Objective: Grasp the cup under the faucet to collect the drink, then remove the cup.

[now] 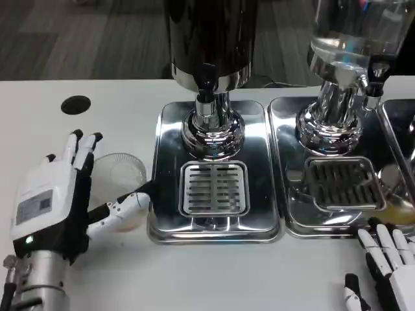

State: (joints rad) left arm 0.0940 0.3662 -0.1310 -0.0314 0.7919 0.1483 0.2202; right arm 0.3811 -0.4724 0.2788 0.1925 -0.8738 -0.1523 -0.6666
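1. Reaching for the cup [123, 175], our left hand [55, 201] hovers above the table [117, 103] left of the tray [165, 129], fingers spread, thumb in front of the cup's near side, nothing gripped yet.
2. We judge the cup needs a firm wrap before it moves right onto the grate [214, 188], under the faucet [206, 81].
3. We should squeeze lightly; the cup looks thin, clear and easily crushed.
4. Our right hand [389, 265] rests at the lower right, fingers loosely apart, holding nothing.
5. The tray is polished steel, mirror-bright and likely slick; the grate is slotted, the dispenser base rounded chrome.
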